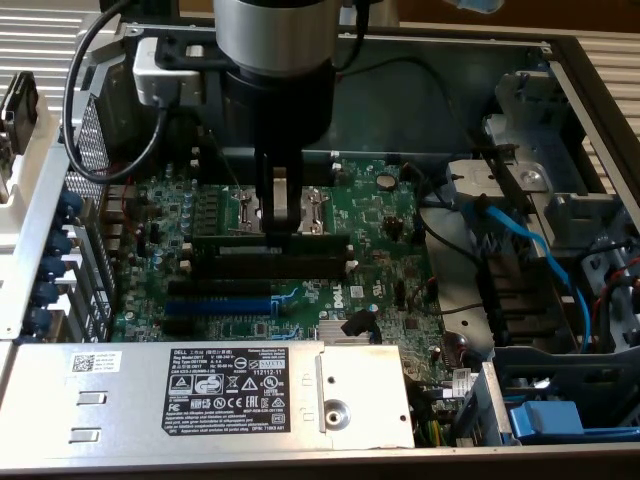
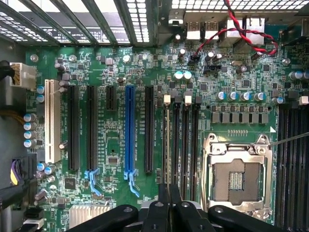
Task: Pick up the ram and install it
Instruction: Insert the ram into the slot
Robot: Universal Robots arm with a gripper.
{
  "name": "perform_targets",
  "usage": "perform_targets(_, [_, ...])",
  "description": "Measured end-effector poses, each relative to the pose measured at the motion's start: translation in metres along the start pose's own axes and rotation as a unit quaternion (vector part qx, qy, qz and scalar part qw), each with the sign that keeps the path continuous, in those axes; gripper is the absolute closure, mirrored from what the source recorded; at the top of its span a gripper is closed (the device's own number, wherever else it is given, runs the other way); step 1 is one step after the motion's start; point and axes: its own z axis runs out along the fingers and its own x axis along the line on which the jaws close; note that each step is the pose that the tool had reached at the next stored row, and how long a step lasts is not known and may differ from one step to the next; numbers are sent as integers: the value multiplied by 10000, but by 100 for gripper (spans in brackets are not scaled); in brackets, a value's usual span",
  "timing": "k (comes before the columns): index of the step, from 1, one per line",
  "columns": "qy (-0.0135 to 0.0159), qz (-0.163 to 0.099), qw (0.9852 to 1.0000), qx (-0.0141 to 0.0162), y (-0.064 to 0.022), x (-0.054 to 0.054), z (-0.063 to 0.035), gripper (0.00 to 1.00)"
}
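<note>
The ram (image 1: 235,240) is a thin green stick with black chips. It stands on edge along the black memory slots (image 1: 270,264) on the green motherboard (image 1: 390,215). My gripper (image 1: 280,228) comes straight down onto the middle of its top edge and is shut on it. In the wrist view the ram (image 2: 167,140) shows edge-on as a thin pale line over the outermost of the memory slots (image 2: 185,140), on the blue slot's side. It runs up between the black fingertips (image 2: 176,205) of my gripper (image 2: 168,195). Whether it is seated in the slot I cannot tell.
A blue expansion slot (image 1: 220,303) (image 2: 129,130) lies beside the memory slots, and the open CPU socket (image 2: 236,179) lies on their other side. A labelled metal box (image 1: 225,385) spans the case front. Blue cables (image 1: 530,250) and drive bays fill the exterior view's right.
</note>
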Motion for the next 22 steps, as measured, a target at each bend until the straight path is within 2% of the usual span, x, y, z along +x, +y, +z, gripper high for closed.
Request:
perform_targets(5, [-69, 45, 10000, -21, 0, 13, 13, 88])
perform_targets(12, [-120, 66, 9999, -52, -4, 66, 13, 88])
perform_targets(17, [-189, 70, 9998, -57, -8, 80, 15, 88])
perform_targets(22, [-238, 72, 9997, -62, -8, 110, 15, 88])
